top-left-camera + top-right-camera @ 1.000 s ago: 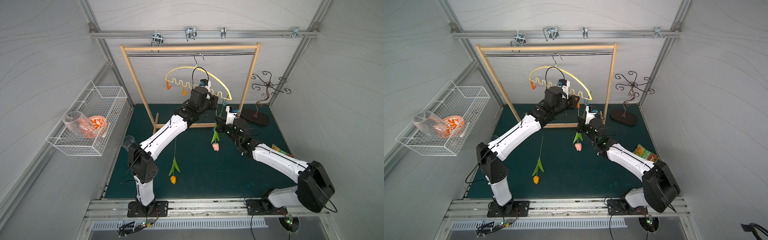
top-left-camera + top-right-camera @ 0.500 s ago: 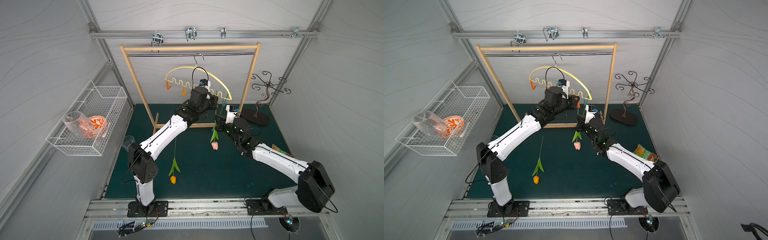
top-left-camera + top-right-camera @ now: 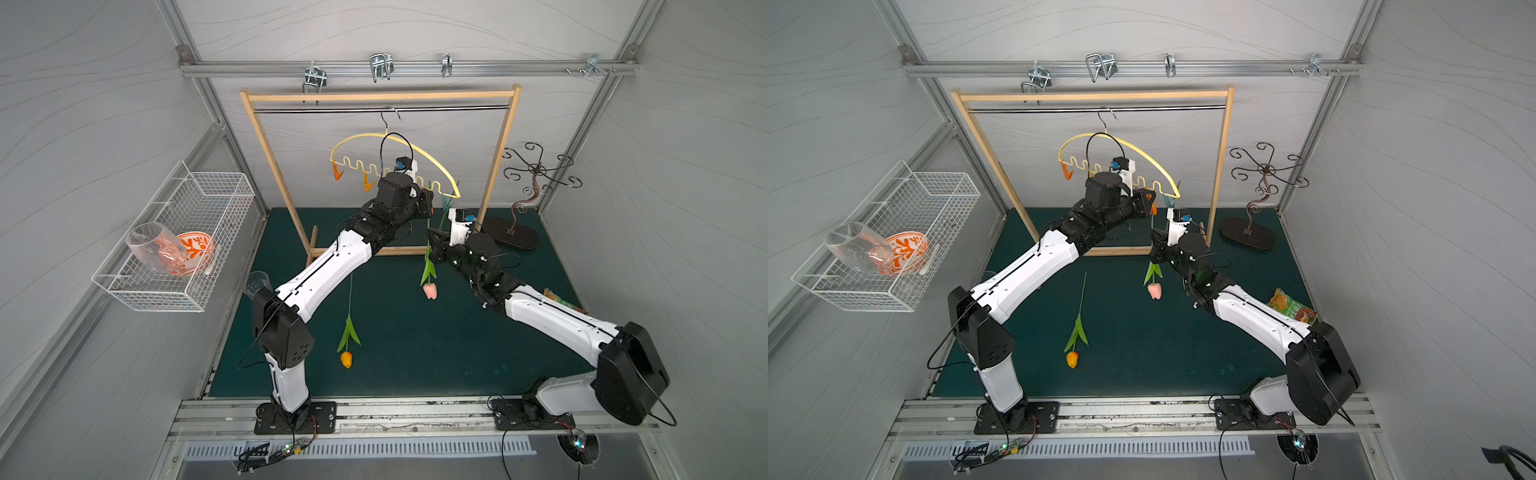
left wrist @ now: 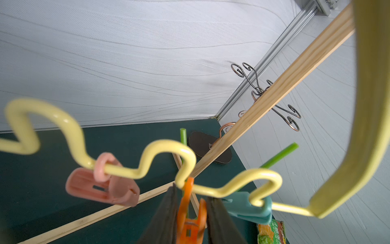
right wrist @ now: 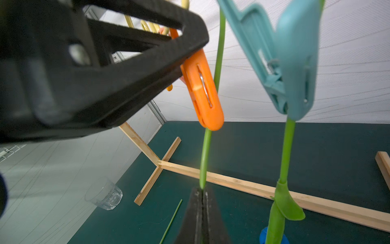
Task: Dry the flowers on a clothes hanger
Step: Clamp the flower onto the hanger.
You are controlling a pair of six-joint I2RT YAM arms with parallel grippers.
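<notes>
I note: left end effector (image 4: 191, 194) pinching orange plastic clothespin (image 4: 184, 210) on pale yellow wavy hanger (image 4: 162, 145); right end effector (image 5: 202, 190) pinching pink tulip's green stem (image 5: 205, 152).

Snack packet (image 4: 271, 232) print blurred; no text legible

Right gripper (image 5: 202, 191) pinches green stem (image 5: 206, 156) beside orange clothespin (image 5: 202, 90)

place: robot lab test cell | evidence: grey panel walls (image 3: 415, 29), aluminium rail (image 3: 519, 66), green mat (image 3: 415, 353), bolted arm bases (image 3: 295, 417)
</notes>
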